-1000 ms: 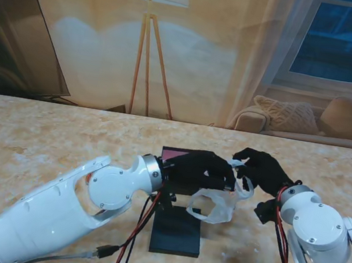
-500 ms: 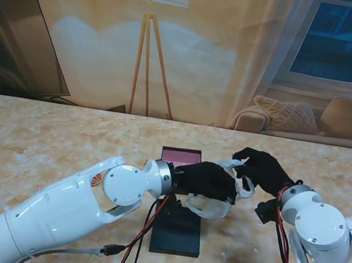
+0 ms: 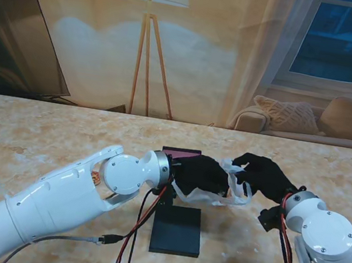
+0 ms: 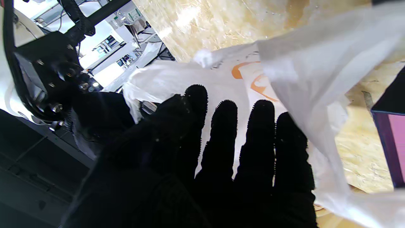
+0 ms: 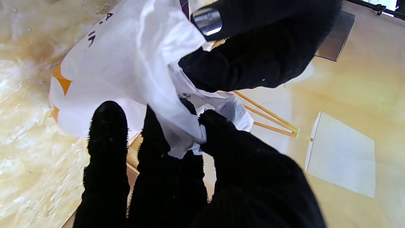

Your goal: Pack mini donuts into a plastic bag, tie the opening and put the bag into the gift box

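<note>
A white plastic bag point(image 3: 209, 195) with orange print is stretched between my two black-gloved hands, low over the table. My left hand point(image 3: 201, 172) lies on the bag point(image 4: 300, 79) from above, its fingers point(image 4: 258, 133) laid along the film. My right hand point(image 3: 263, 176) pinches the bunched handle of the bag point(image 5: 126, 57) between thumb and fingers point(image 5: 215, 126). The left hand point(image 5: 262, 53) shows just across from it. The gift box point(image 3: 181, 154), black with a pink inside, stands right behind the left hand. I cannot make out any donuts.
A flat black lid point(image 3: 177, 229) lies nearer to me than the bag. Red and black cables point(image 3: 138, 233) trail from the left wrist across the marble table point(image 3: 40, 136). A floor lamp and a sofa stand beyond the table's far edge.
The left hand moved lower, with only a small shift sideways. The bag, which hung as an open loop, is now pulled flatter and lower between the hands. The right hand barely shifted.
</note>
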Robot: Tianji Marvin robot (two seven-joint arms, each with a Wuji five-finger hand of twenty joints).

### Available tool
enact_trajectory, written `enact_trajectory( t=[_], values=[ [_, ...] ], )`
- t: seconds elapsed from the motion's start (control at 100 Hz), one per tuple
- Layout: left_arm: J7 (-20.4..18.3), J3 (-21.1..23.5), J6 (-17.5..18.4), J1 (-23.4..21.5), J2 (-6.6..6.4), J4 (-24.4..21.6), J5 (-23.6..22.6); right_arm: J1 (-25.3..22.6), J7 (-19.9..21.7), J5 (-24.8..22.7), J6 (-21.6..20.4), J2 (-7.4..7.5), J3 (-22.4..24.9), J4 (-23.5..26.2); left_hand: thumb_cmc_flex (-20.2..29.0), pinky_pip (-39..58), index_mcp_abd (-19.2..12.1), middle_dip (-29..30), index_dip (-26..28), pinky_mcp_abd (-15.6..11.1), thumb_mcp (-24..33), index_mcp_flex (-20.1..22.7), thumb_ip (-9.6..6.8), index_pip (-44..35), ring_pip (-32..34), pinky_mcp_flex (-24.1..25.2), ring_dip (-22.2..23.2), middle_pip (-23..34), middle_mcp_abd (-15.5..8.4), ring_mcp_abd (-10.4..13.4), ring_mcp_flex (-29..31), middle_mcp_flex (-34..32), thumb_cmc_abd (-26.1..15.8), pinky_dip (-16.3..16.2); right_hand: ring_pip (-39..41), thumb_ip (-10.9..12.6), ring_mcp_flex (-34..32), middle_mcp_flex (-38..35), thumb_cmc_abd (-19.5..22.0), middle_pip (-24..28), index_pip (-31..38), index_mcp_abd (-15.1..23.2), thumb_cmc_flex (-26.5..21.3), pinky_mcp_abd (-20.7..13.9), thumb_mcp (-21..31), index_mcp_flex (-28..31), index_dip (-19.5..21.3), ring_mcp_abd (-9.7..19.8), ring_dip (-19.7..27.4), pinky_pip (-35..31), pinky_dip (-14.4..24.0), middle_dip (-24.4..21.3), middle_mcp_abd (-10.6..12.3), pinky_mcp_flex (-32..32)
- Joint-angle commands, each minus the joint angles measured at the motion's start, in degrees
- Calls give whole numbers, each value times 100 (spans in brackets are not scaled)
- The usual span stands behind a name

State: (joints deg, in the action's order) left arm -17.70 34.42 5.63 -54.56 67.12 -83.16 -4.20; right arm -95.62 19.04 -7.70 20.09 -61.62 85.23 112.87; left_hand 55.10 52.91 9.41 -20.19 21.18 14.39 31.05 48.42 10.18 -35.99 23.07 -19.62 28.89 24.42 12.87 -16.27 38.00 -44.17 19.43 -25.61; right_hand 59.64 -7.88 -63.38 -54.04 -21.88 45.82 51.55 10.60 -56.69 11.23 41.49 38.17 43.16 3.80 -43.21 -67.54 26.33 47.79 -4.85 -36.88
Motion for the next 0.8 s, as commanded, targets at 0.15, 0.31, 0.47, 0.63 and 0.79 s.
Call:
enact_trajectory(
  t=[0.15,0.31,0.47,0.63,0.79],
  values=[
    [27,-100,-325,127,94,72,-103,-129,182,205,-22,1,13,84,769,248,55,-16,273,203,-18,-57,36,181,53,15,17,-63,244,-223,71,28,0,-76,140,105,24,79,168,195,83,195,-53,-18,101,243,155,105,-83,-169,35,154,154,40],
    [198,-221,-544,211,180,170,-283,-107,186,362,50,-10,-50,65,846,714,77,-67,287,241,-288,-130,-101,277,411,-151,266,38,313,-328,267,-81,-30,-387,121,97,35,74,159,167,69,167,-62,-23,101,242,155,98,-77,-163,39,149,155,43],
    [335,-312,-635,292,250,269,-424,-83,183,458,61,-17,-112,44,482,1086,-20,-244,307,127,482,-89,-62,127,800,-442,588,263,204,-248,571,-326,447,-942,82,88,40,71,158,138,57,152,-62,-30,96,233,153,100,-59,-148,39,140,186,44],
    [477,-358,-745,309,320,329,-481,-22,238,457,-37,-4,-150,-33,282,1506,-243,-918,167,-38,1040,123,193,-581,1326,-930,1018,147,40,-108,1102,-1027,1193,-1244,47,85,55,74,159,126,60,159,-63,-50,91,245,157,85,-46,-106,28,143,201,78],
    [652,-359,-925,240,393,345,-482,56,258,371,-226,5,-202,-158,-9,1793,-380,-1019,-149,-153,1571,333,407,-1028,1510,-1332,1172,87,-87,37,1529,-1467,1927,-1322,30,89,98,83,148,118,102,187,-64,-37,107,232,215,69,-49,-29,9,156,235,157]
  ],
)
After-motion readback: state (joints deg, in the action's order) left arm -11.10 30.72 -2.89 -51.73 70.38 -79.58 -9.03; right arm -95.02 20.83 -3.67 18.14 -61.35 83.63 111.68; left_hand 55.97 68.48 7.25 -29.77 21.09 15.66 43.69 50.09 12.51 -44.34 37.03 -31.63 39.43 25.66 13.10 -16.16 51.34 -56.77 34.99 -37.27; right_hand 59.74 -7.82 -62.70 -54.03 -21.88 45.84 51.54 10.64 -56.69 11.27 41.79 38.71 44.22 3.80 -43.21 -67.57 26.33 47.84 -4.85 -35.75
